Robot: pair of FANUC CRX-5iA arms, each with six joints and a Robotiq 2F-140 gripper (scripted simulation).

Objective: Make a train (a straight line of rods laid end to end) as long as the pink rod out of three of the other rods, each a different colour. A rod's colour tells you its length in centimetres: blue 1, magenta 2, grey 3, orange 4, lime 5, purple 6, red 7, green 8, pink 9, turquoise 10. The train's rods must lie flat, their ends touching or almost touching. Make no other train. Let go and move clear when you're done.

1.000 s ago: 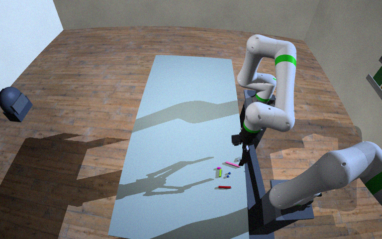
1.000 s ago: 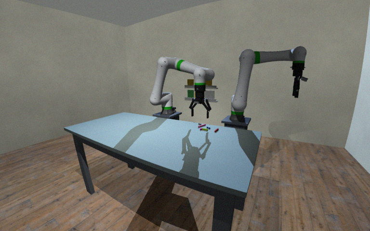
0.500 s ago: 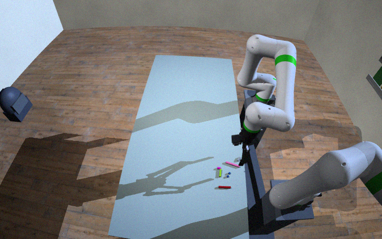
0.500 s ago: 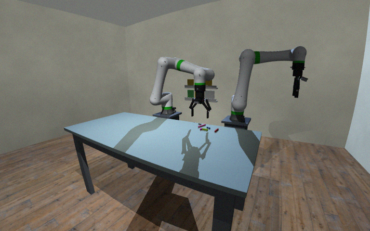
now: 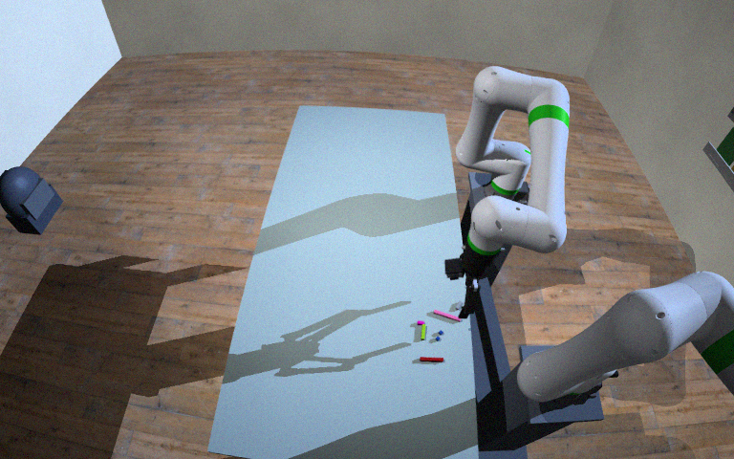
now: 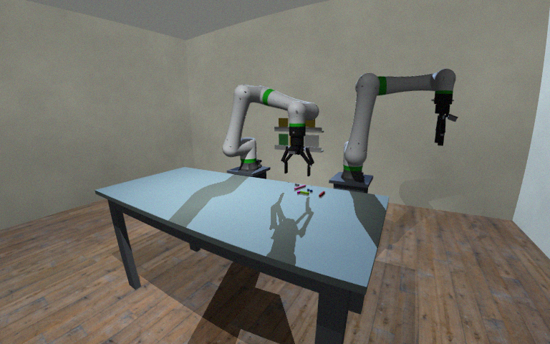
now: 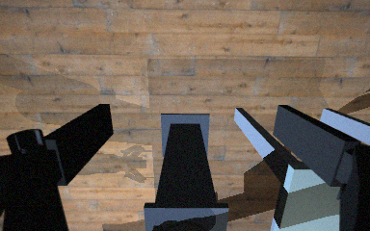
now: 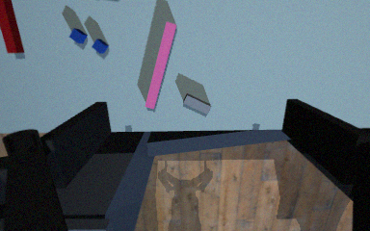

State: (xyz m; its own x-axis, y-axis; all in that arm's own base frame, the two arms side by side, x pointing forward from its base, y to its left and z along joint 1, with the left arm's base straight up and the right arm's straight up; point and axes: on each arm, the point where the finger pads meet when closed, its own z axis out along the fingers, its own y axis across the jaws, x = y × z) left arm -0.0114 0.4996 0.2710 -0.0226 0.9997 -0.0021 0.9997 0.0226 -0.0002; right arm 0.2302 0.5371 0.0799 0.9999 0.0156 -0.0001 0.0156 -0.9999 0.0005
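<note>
The right pincer [image 5: 466, 309] [image 6: 297, 169] [image 8: 197, 116] hangs spread and unloaded above the short grey rod [image 5: 459, 306] [image 6: 296, 185] [image 8: 197, 105], which lies flat near the edge of the pale blue surface [image 5: 352, 162] [image 6: 142, 190]. That rod's long axis runs roughly from fingertip to fingertip, so gripping its sides likely needs about a quarter turn. Beyond lies the long pink rod [image 5: 446, 316] [image 6: 300, 187] [image 8: 161, 64]. The left pincer [image 6: 439, 142] [image 7: 193, 119], also spread, is well away.
</note>
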